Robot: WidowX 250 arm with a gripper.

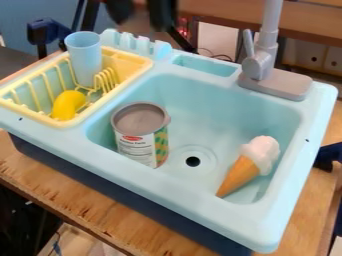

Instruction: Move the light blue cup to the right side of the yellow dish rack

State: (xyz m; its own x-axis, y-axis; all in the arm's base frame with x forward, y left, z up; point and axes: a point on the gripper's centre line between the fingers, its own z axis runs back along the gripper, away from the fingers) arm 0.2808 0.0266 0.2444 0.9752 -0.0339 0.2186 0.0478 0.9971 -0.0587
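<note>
A: Where is the gripper (141, 19)?

B: At the top edge of the view, above the back of the sink (167, 192). Its jaws stand apart.

A: And the cup (85, 60)?

B: Below and to the left of the jaws in the view, upright in the yellow rack (143, 62); a yellow object (68, 104) lies nearer the rack's front.

A: The basin's contents?

B: A can (140, 135), upright, left of the drain (193, 161); to the right, an ice cream cone (247, 167), scoop towards the upper right. The tap (257, 65) stands behind.
</note>
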